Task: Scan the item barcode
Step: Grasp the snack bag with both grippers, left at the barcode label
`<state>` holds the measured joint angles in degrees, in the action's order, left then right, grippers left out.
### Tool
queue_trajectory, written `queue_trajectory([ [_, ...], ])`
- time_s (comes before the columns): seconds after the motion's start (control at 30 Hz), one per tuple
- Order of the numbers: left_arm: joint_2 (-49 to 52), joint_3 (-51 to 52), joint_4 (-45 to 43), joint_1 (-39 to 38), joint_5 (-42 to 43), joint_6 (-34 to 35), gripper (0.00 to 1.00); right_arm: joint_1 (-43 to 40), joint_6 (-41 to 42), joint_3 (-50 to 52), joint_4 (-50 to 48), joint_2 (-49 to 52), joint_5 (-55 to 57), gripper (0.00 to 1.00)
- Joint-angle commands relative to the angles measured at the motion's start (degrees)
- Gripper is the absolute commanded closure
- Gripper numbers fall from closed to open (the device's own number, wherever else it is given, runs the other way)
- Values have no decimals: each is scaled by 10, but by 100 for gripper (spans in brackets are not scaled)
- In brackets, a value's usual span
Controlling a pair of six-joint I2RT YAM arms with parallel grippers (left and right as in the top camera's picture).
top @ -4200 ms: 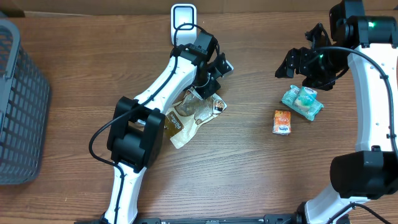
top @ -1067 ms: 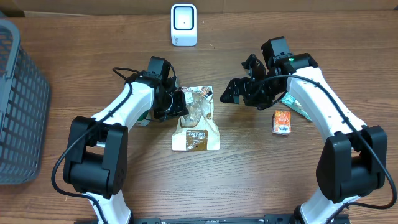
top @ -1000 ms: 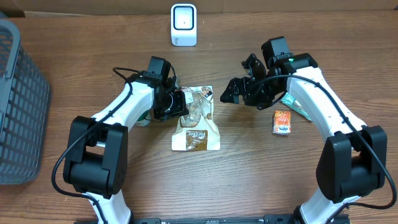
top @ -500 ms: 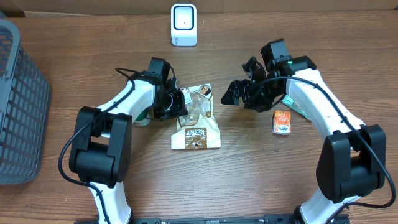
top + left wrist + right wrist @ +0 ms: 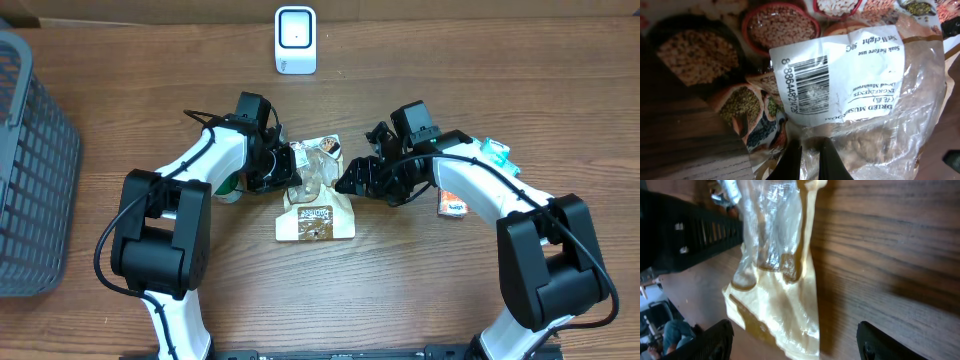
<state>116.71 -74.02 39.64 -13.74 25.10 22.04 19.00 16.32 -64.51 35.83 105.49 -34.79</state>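
Note:
The item is a clear and tan pouch of dried mushrooms (image 5: 316, 205) lying on the wooden table, its white barcode label (image 5: 835, 75) facing up. My left gripper (image 5: 291, 168) is shut on the pouch's clear plastic; its two black fingertips (image 5: 790, 161) pinch a fold close to the label. My right gripper (image 5: 350, 180) stands open at the pouch's right edge. In the right wrist view the pouch (image 5: 775, 280) reaches between its widely spread fingers (image 5: 715, 340) without touching either. The white scanner (image 5: 296, 40) stands at the back of the table.
A grey basket (image 5: 30, 170) fills the left edge. An orange box (image 5: 453, 203) and a teal packet (image 5: 495, 150) lie behind my right arm. Something green (image 5: 231, 186) shows under my left arm.
My right arm has swung left from near the orange box to the pouch's right edge, its jaws narrowing a little. The left gripper has kept its hold but shifted and turned.

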Motion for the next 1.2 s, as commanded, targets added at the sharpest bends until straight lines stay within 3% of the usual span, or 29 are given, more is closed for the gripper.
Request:
queue_trajectory([
  [0.0, 39, 12, 10, 3, -38, -15, 96, 0, 33, 27, -28, -5, -14, 24],
  [0.6, 39, 12, 10, 3, -36, -15, 96, 34, 180, 108, -239, 59, -97, 25],
  [1.03, 39, 12, 10, 3, -36, -19, 96, 35, 183, 108, -279, 87, -148, 58],
  [1.17, 39, 12, 11, 3, -36, -19, 96, 34, 178, 108, -313, 87, -165, 62],
])
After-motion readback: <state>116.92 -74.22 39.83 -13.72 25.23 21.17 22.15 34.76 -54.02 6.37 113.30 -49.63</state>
